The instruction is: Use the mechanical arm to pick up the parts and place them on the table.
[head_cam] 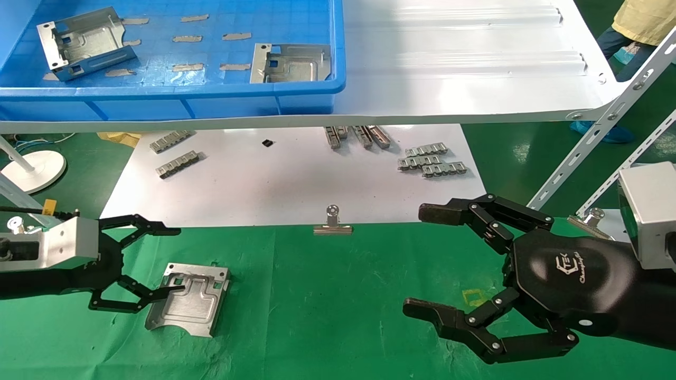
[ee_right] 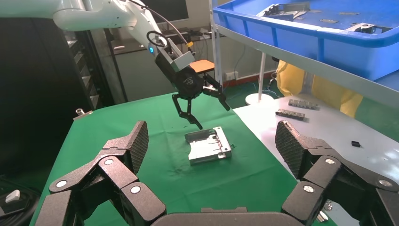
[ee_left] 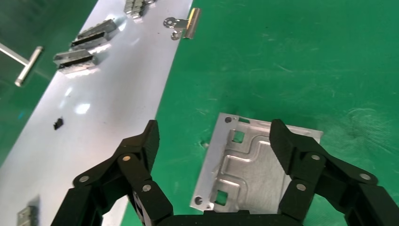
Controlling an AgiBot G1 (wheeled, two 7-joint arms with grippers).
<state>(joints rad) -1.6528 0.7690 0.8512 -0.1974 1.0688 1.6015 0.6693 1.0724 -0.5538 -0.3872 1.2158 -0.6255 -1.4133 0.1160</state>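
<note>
White logo lettering marks the open right end effector [head_cam: 417, 258] palm.

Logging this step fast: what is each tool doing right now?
Left tool: open, above the bracket lying on the green table, holding nothing.
Right tool: open, empty, over the table.

The crate [head_cam: 211, 89] wall hides the lower edge of 1 bracket [head_cam: 291, 64] inside it.
</note>
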